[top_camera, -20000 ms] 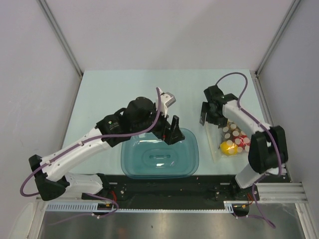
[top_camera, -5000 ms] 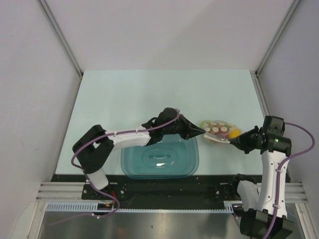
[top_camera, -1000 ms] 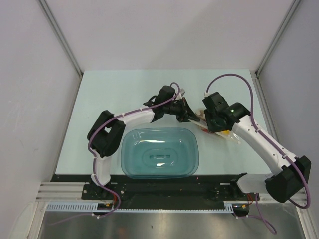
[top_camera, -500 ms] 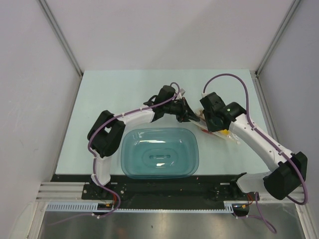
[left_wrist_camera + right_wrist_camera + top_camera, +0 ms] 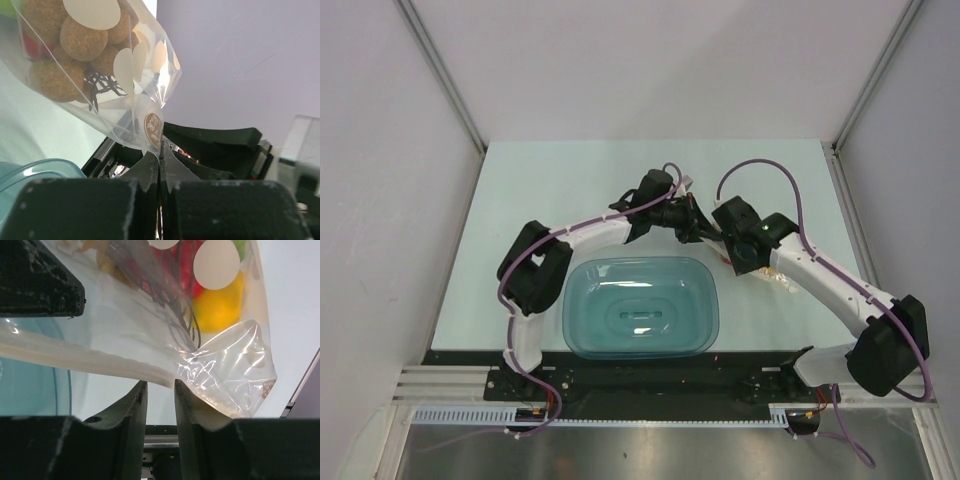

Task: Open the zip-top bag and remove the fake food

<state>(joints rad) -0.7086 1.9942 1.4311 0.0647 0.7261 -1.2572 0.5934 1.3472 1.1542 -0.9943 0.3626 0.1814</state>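
Note:
The zip-top bag [image 5: 125, 65], clear with white dots, hangs off the table between both arms. My left gripper [image 5: 160, 157] is shut on its thin lower edge. Inside it I see the fake food: orange-brown balls [image 5: 80, 42] behind dark branches printed on the bag, a red piece [image 5: 187, 265] and a yellow fruit [image 5: 220, 307]. My right gripper [image 5: 160, 387] stands open just under the bag's [image 5: 220, 365] thick white strip, which lies at the fingertips and just dips between them. From above, the left gripper [image 5: 712, 235] and right gripper [image 5: 745, 262] meet at the bag [image 5: 782, 277].
The teal translucent tub [image 5: 580, 300] sits on the table in front of the arms' bases, just below the bag; its rim shows at the left in both wrist views [image 5: 30, 172] [image 5: 35, 385]. The left gripper's black body [image 5: 40, 285] is close to the right one.
My right arm has shifted a little to the left, closer to the left gripper, and its jaws have narrowed a lot. The left arm and the bag have moved too, and the left gripper has shut.

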